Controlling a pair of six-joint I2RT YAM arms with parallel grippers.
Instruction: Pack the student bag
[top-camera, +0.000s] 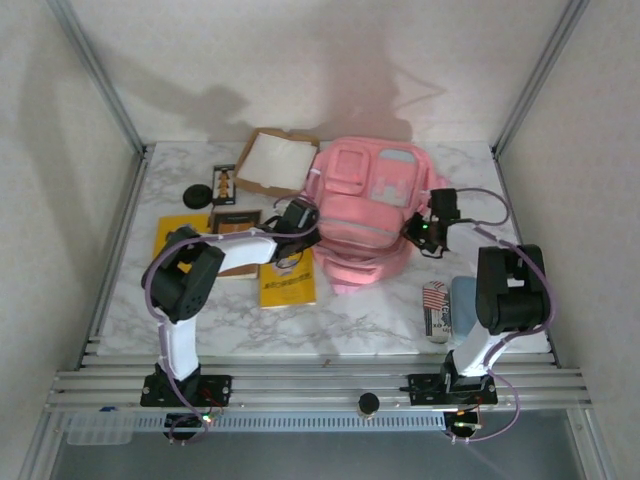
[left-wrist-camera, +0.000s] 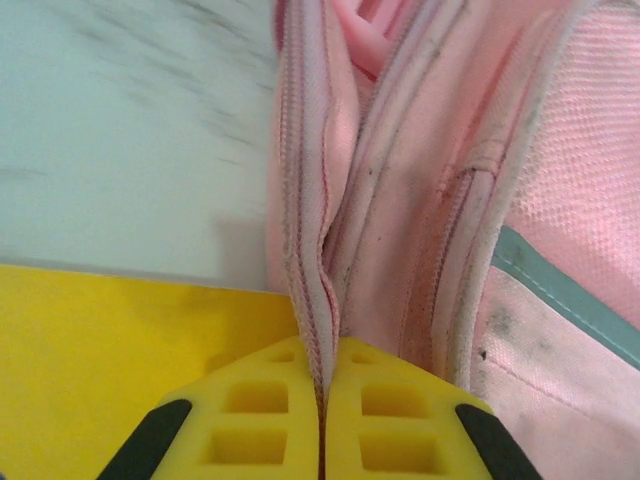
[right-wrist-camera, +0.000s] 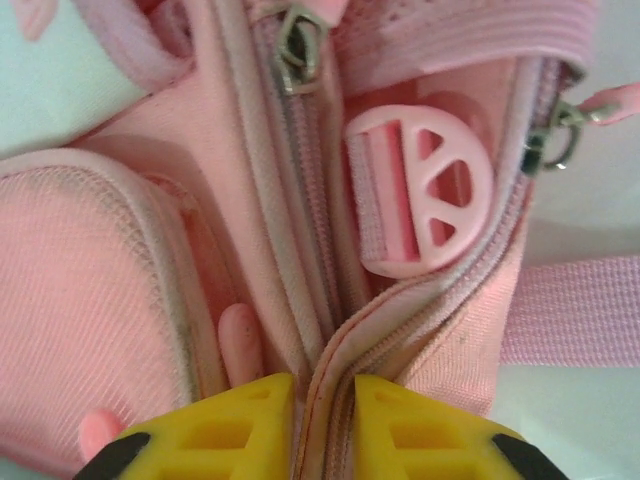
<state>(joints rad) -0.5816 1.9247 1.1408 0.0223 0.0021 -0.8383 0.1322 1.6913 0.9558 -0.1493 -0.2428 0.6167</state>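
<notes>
The bag (top-camera: 365, 215) lies at the back middle of the counter (top-camera: 380, 320), with its far side close to the rear wall and its near end pointing toward you. Your left end effector (left-wrist-camera: 322, 400) is clenched on a zip-edged fold of pink fabric at the bag's left side. Your right end effector (right-wrist-camera: 325, 420) is open around a zip seam at the right side, just below a round pink buckle (right-wrist-camera: 425, 190). With only the left side gripped, I judge you are at the stage of spreading the mouth. I cannot tell whether a compartment is actually open. None of the packing looks done, because everything to go in sits outside. A yellow book (top-camera: 287, 285) lies just beside the bag's left edge, directly under your left end effector. A second yellow book (top-camera: 178, 235) and a brown one (top-camera: 235, 222) lie further left, with a black disc (top-camera: 197, 194) and a card (top-camera: 224, 185) behind them. A cardboard tray (top-camera: 275, 162) sits at the back left and touches the bag's corner. A flag-patterned case (top-camera: 436, 310) lies near your right arm's base. The left half of the counter is crowded, so sweeps there risk nudging the books. The best open marble is in front of the bag, between the arms. A strap (right-wrist-camera: 580, 310) trails right, toward the frame post.
</notes>
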